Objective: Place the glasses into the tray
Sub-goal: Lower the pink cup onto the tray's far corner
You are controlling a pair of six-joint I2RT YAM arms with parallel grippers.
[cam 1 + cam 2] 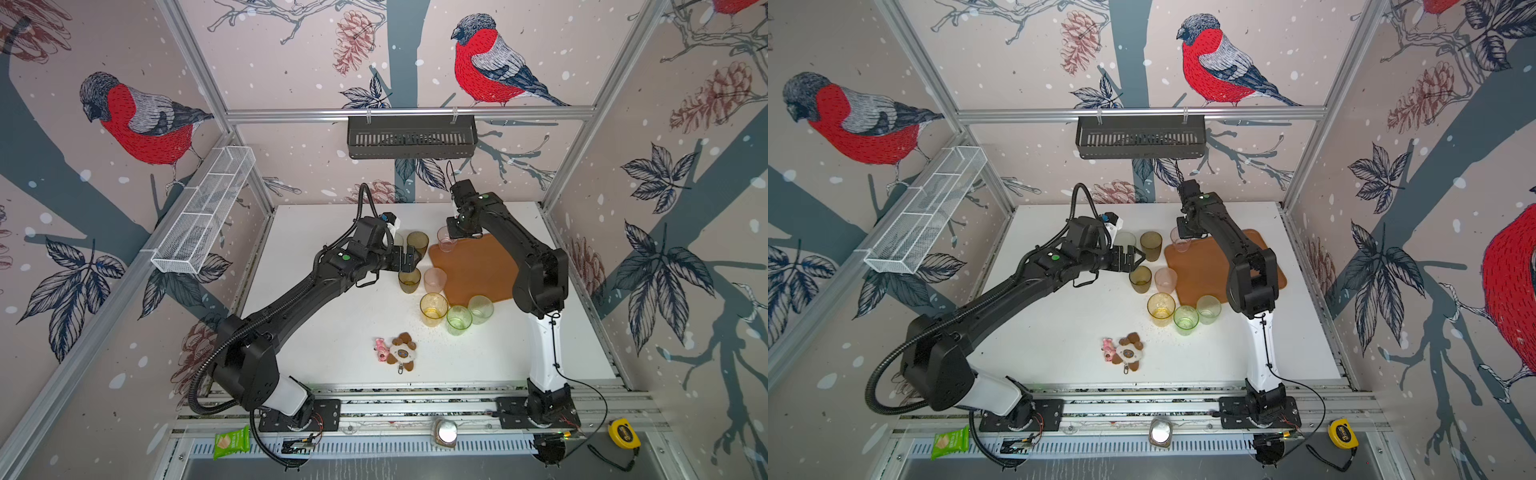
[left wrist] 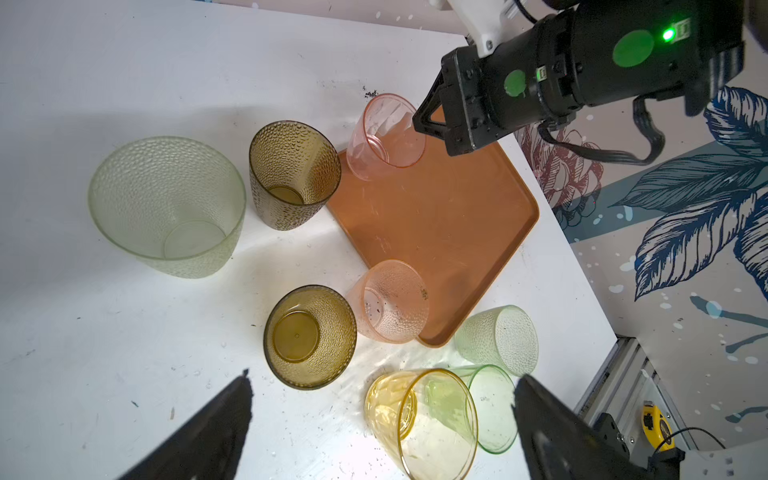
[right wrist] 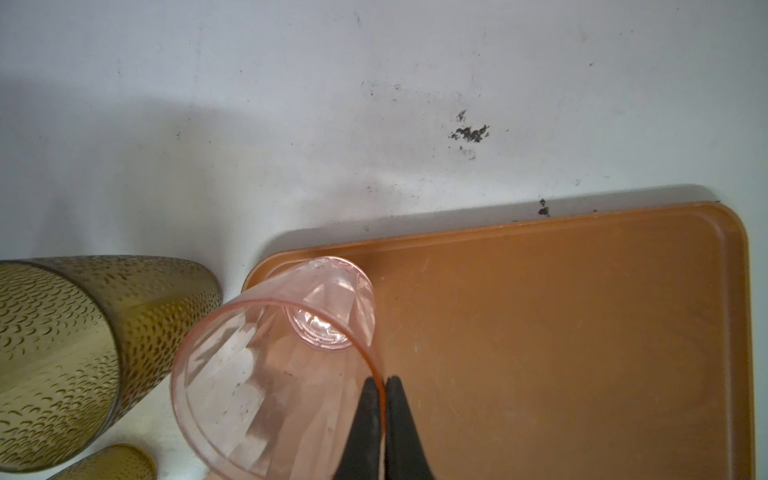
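Observation:
The orange-brown tray (image 1: 478, 274) (image 3: 561, 332) lies at the right of the table. My right gripper (image 3: 383, 386) (image 1: 452, 230) is shut on the rim of a smooth pink glass (image 3: 270, 365) (image 2: 386, 137), which tilts over the tray's far left corner. My left gripper (image 2: 384, 376) (image 1: 1127, 259) hangs open and empty above the loose glasses left of the tray. These are a tall brown one (image 1: 417, 243), a short brown one (image 1: 409, 280), a dimpled pink one (image 1: 435, 280), a yellow one (image 1: 433, 309), two green ones (image 1: 459, 320) (image 1: 481, 309) and a frosted one (image 2: 166, 208).
A cluster of small keychain toys (image 1: 397, 351) lies near the table's front. A black slotted basket (image 1: 411, 137) hangs on the back wall and a white mesh basket (image 1: 203, 212) on the left wall. A tape measure (image 1: 623, 434) and a green packet (image 1: 231, 442) sit off the table.

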